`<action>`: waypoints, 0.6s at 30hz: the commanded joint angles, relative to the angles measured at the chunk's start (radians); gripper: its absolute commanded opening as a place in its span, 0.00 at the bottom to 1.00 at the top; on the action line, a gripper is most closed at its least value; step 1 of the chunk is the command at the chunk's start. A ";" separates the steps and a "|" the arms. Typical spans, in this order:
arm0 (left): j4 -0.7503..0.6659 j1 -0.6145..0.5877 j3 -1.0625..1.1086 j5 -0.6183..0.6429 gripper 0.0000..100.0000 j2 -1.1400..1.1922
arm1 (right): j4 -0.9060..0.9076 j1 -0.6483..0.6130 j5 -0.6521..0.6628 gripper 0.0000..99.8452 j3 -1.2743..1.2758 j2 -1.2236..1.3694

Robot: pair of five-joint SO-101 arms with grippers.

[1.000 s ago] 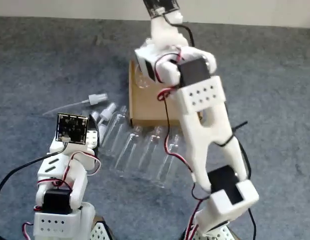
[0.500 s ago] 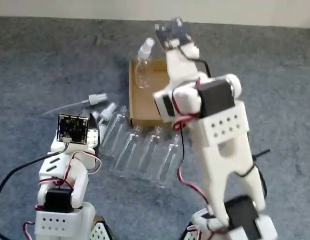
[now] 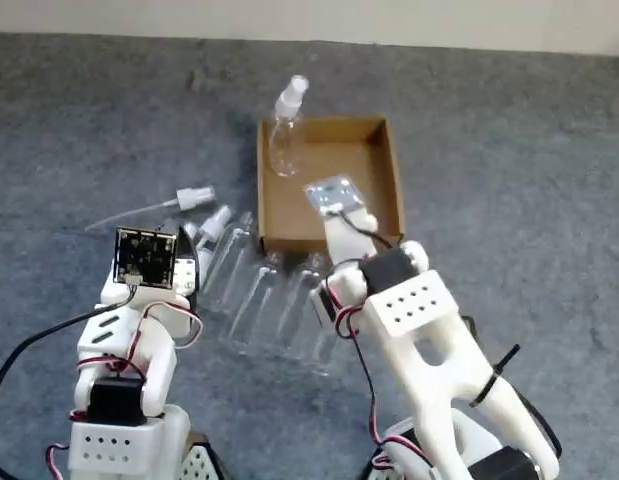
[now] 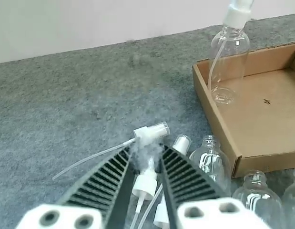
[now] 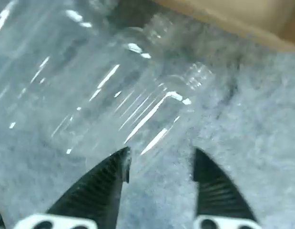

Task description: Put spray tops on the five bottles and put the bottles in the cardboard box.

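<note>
A clear bottle (image 3: 285,140) with a white spray top stands upright in the far left corner of the cardboard box (image 3: 374,190). Several uncapped clear bottles (image 3: 279,300) lie side by side on the carpet in front of the box. My right gripper (image 5: 161,153) is open just above one lying bottle (image 5: 137,109), near its neck. My right arm (image 3: 409,310) leans over that row. My left gripper (image 4: 147,152) is open low over the carpet, with a white spray top (image 4: 146,183) lying between its fingers. Another spray top (image 4: 152,133) with a long tube lies just beyond.
Loose spray tops (image 3: 194,198) lie left of the box on the grey carpet (image 3: 509,130). The box front wall (image 5: 233,19) is close behind the bottle necks. My left arm (image 3: 129,340) sits at the near left. Open carpet lies to the right of the box.
My right arm has pulled back from the box, leaving the capped bottle standing in it, and has come down over the row of lying bottles. The left arm has kept still.
</note>
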 commanded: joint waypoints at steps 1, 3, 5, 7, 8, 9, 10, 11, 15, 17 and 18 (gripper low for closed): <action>-0.023 -0.012 -0.005 -0.008 0.00 -0.001 | -0.124 -0.018 -0.183 0.31 0.050 0.001; -0.023 -0.012 -0.005 -0.008 0.00 -0.001 | -0.179 -0.045 -0.265 0.37 0.071 0.015; -0.023 -0.012 -0.005 -0.008 0.00 -0.001 | -0.220 -0.056 -0.296 0.38 0.090 0.027; -0.023 -0.012 -0.005 -0.008 0.00 -0.001 | -0.265 -0.065 -0.305 0.38 0.119 0.047; -0.023 -0.012 -0.005 -0.008 0.00 -0.001 | -0.292 -0.067 -0.305 0.38 0.137 0.061; -0.023 -0.012 -0.005 -0.008 0.00 -0.001 | -0.318 -0.065 -0.305 0.38 0.165 0.074; -0.023 -0.012 -0.005 -0.008 0.00 -0.001 | -0.341 -0.064 -0.301 0.38 0.189 0.093; -0.023 -0.012 -0.005 -0.008 0.00 -0.001 | -0.360 -0.062 -0.299 0.38 0.209 0.111; -0.023 -0.013 -0.005 -0.008 0.00 -0.001 | -0.351 -0.012 -0.298 0.36 0.243 0.170; -0.023 -0.013 -0.005 -0.008 0.00 -0.001 | -0.334 0.071 -0.264 0.31 0.242 0.182; -0.023 -0.013 -0.005 -0.008 0.00 -0.001 | -0.332 0.120 -0.219 0.27 0.242 0.180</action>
